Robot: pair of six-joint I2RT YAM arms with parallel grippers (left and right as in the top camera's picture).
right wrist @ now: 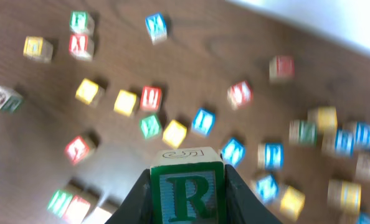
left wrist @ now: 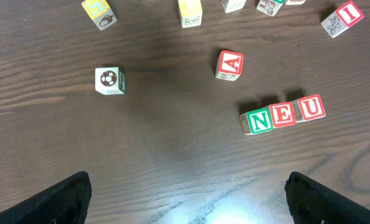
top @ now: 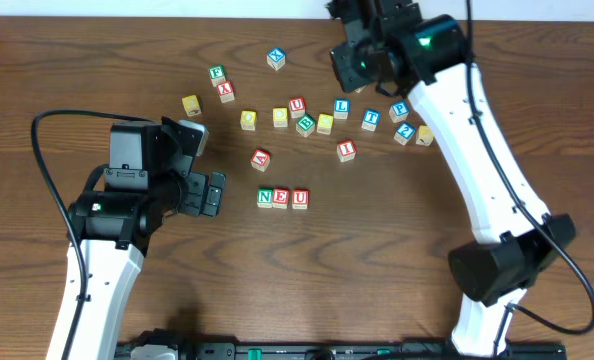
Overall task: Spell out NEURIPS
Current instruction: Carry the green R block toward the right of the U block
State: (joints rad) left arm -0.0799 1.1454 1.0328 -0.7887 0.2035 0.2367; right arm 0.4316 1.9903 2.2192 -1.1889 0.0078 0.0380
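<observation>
Right wrist: one R cube [right wrist: 187,194] clamped in right gripper [right wrist: 187,186], held aloft. One N-E-U row [top: 280,198], N and E touching, U a small gap away. Left gripper [left wrist: 197,202] spread wide, empty.

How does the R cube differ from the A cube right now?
The R cube has a green letter; the A cube has a red one. The R cube is clamped in the right end effector, up off the table; the A cube sits loose on the table, alone, apart from the N-E-U row. Both are pale-wood alphabet cubes.
</observation>
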